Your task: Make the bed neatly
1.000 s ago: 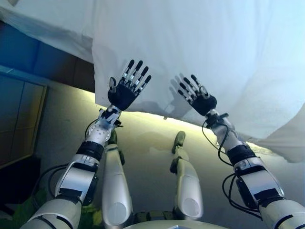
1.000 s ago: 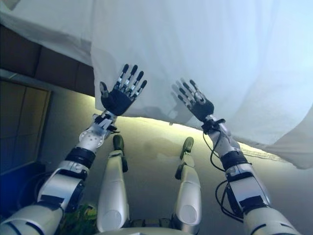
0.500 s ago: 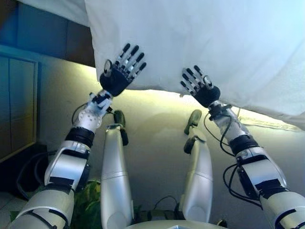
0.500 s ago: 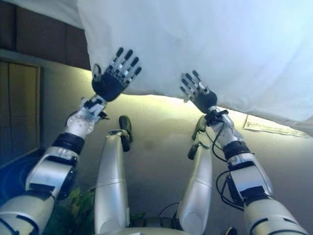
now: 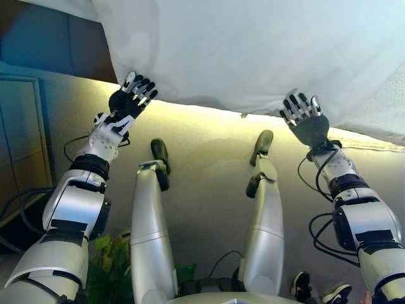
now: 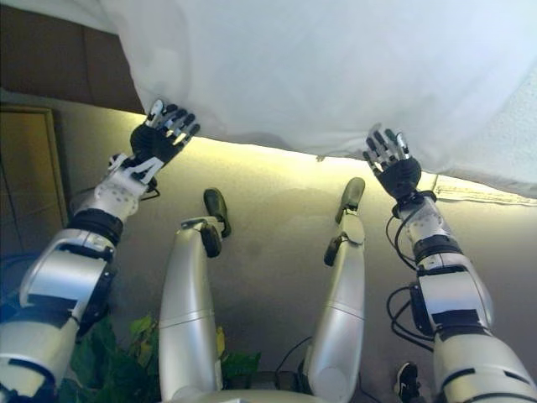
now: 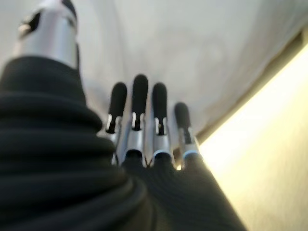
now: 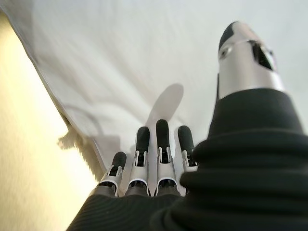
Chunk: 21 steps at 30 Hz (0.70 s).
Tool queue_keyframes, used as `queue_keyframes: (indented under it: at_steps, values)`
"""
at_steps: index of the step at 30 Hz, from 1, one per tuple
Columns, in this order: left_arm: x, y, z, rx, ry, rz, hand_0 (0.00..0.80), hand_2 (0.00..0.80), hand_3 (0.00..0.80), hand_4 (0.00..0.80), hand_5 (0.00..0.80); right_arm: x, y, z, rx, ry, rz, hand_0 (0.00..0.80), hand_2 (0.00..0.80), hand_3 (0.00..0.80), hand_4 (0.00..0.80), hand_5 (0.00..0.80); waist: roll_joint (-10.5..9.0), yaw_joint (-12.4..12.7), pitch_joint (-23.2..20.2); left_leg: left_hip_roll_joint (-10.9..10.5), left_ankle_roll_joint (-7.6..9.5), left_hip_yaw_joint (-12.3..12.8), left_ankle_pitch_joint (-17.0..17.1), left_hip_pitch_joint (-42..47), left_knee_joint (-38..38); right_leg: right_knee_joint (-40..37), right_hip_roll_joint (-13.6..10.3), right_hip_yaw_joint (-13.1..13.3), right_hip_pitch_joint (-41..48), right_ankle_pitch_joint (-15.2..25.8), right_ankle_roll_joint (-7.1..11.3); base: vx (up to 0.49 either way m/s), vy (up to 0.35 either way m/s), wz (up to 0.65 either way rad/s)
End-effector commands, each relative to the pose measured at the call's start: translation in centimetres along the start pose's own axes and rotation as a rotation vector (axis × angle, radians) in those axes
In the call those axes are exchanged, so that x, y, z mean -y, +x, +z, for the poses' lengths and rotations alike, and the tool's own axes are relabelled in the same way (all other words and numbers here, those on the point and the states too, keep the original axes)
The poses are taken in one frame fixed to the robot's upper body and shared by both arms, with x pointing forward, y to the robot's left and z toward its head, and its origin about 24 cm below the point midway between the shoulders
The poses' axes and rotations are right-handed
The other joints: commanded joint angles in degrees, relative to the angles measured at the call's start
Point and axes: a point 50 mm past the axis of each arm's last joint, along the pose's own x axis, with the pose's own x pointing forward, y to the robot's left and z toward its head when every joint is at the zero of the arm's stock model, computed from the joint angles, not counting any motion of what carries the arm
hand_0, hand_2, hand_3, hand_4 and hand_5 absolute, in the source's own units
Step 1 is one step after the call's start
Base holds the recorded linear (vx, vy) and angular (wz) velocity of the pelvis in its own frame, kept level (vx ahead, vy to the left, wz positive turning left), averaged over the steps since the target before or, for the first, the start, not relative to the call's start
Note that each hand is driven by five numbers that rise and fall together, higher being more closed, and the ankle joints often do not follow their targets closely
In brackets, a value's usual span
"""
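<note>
A white bed cover hangs over the side of the bed and fills the upper part of the eye views; its lower hem runs above the floor. My left hand is open, fingers straight, at the cover's lower left corner. My right hand is open, fingers straight, at the hem further right. In the left wrist view the left hand's fingers point at the cover. In the right wrist view the right hand's fingers lie against the cover. Neither hand holds cloth.
Light glows from under the bed onto the beige floor. A dark wooden cabinet stands at the left. A green plant is at the lower left. A person's shoes show at the lower right.
Both hands have moved apart, the left one leftward and the right one rightward and lower along the hem. The camera has also shifted, so the cover sits higher in view.
</note>
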Motion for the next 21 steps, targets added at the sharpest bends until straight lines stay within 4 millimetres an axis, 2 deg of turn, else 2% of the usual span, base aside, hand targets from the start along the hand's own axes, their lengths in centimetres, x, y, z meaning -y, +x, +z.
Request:
queue_keyframes:
  at_steps: [1, 2, 3, 8, 14, 18, 21]
  values:
    - [-3.2, -1.1, 0.1, -0.012, 0.049, 0.174, 0.0, 0.0, 0.0, 0.0, 0.0, 5.2, -3.2, 3.5, 0.049, -0.012, -0.295, 0.0, 0.0, 0.0, 0.0, 0.0, 5.36, 0.09, -0.25, -0.74, -4.18, -2.71, 8.35, 3.35, -12.57, 8.79, 0.94, -2.04, -0.72, -3.58, -0.91, -0.035, -0.04, -0.08]
    - [-3.8, -1.4, -0.3, -0.023, 0.054, 0.194, 0.0, 0.0, 0.0, 0.0, 0.0, 6.0, -3.8, 3.6, 0.049, -0.006, -0.334, 0.0, 0.0, 0.0, 0.0, 0.0, 5.5, 0.11, -0.25, -0.66, -4.23, -2.7, 8.52, 3.67, -13.11, 8.28, 0.84, -2.21, -0.48, -3.6, -0.87, -0.114, -0.03, -0.09]
    - [-4.4, -1.8, -0.7, -0.027, 0.058, 0.211, 0.0, 0.0, 0.0, 0.0, 0.0, 6.8, -4.4, 3.7, 0.056, 0.009, -0.374, 0.0, 0.0, 0.0, 0.0, 0.0, 5.64, 0.04, -0.25, -0.7, -3.78, -2.06, 10.49, 2.9, -14.2, 7.01, 0.4, -2.9, -1.15, -2.09, -1.49, -0.106, -0.019, -0.05]
    - [-8.5, -5.0, -3.9, -0.081, -0.004, 0.327, 0.0, 0.0, 0.0, 0.0, 0.0, 11.0, -8.1, 2.5, 0.077, 0.072, -0.531, 0.0, 0.0, 0.0, 0.0, 0.0, 6.59, 0.13, -0.25, -0.78, -3.99, -1.73, 11.58, 5.95, -17.05, 5.09, 0.13, -3.25, 1.0, -2.16, -1.3, -0.019, -0.009, -0.03]
    - [-12.8, -10.1, -7.6, -0.062, -0.135, 0.419, 0.0, 0.0, 0.0, 0.0, 0.0, 16.1, -14.8, 0.0, 0.112, 0.137, -0.638, 0.0, 0.0, 0.0, 0.0, 0.0, 6.9, 0.36, -0.25, -1.18, -4.11, -0.26, 12.54, 14.6, -22.3, 0.55, -0.74, -4.9, 8.74, -1.9, -0.89, 0.009, -0.021, 0.03]
    - [-13.8, -12.0, -8.0, -0.005, -0.124, 0.442, 0.0, 0.0, 0.0, 0.0, 0.0, 17.7, -18.0, -2.0, 0.157, 0.191, -0.637, 0.0, 0.0, 0.0, 0.0, 0.0, 5.69, 1.0, -0.25, -1.51, -4.34, 0.06, 13.42, 21.52, -26.95, -3.66, -0.97, -7.23, 16.77, -1.37, -0.49, 0.018, -0.171, 0.2]
    - [-13.6, -12.5, -7.0, 0.06, 0.038, 0.452, 0.0, 0.0, 0.0, 0.0, 0.0, 18.3, -20.0, -3.9, 0.229, 0.253, -0.607, 0.0, 0.0, 0.0, 0.0, 0.0, 4.19, 1.62, -0.25, -2.33, -4.47, -0.27, 14.05, 27.88, -31.14, -7.39, -0.45, -8.69, 24.04, -0.9, -0.12, 0.023, -0.242, 0.28]
